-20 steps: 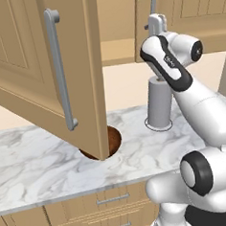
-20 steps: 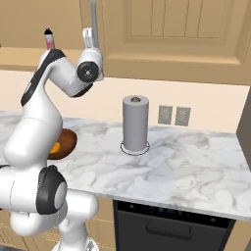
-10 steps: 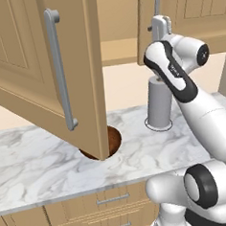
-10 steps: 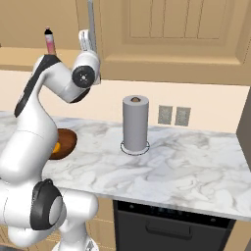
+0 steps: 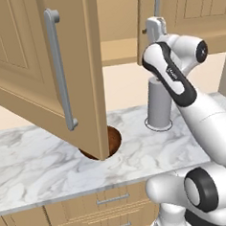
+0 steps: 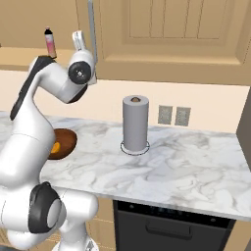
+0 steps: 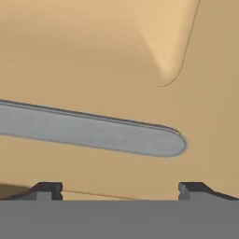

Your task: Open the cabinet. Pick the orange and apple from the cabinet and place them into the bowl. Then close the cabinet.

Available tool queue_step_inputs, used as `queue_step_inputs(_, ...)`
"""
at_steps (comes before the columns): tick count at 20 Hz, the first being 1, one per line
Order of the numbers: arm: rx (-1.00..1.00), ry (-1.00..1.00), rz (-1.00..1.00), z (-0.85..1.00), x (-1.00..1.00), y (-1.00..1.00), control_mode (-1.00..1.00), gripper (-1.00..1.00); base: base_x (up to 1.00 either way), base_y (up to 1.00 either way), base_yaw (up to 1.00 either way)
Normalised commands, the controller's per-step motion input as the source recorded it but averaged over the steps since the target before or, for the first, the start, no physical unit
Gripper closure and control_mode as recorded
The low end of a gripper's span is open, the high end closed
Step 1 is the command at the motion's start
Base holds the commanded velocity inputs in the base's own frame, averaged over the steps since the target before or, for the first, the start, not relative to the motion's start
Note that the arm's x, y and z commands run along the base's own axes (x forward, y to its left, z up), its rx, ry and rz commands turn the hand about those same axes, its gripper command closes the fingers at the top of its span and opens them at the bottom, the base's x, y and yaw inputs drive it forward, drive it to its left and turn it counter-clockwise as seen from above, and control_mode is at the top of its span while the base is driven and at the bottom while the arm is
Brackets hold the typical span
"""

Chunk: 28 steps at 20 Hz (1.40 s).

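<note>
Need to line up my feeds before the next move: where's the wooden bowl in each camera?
Left base view: the bowl sits lower centre on the counter, mostly hidden behind the open cabinet door.
Right base view: left edge, mid-height, partly behind the arm, something orange inside.
Hand view: not in it.
Shared landmark: the paper towel roll.

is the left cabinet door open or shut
Open. In the left base view the left cabinet door swings out over the counter, its edge hiding part of the bowl.
</note>
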Motion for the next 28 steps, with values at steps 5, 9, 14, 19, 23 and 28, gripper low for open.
queue_step_inputs(5, -0.05, 0.02, 0.10, -0.01, 0.20, 0.45, -1.00, -1.00, 0.00, 0.00, 0.00)
queue_step_inputs(9, -0.04, 0.00, 0.00, 0.00, 0.37, 0.38, -1.00, -1.00, 0.00, 0.00, 0.00)
queue_step_inputs(14, -0.16, 0.01, -0.04, 0.00, -0.04, 0.59, -1.00, -1.00, 0.00, 0.00, 0.00)
queue_step_inputs(19, -0.14, 0.01, -0.09, 0.08, -0.52, 0.40, -1.00, -1.00, 0.00, 0.00, 0.00)
queue_step_inputs(23, -0.10, 0.08, -0.09, 0.35, -0.71, 0.06, -1.00, -1.00, 0.00, 0.00, 0.00)
queue_step_inputs(28, -0.14, 0.25, -0.06, 0.43, -0.73, 0.00, -1.00, -1.00, 0.00, 0.00, 0.00)
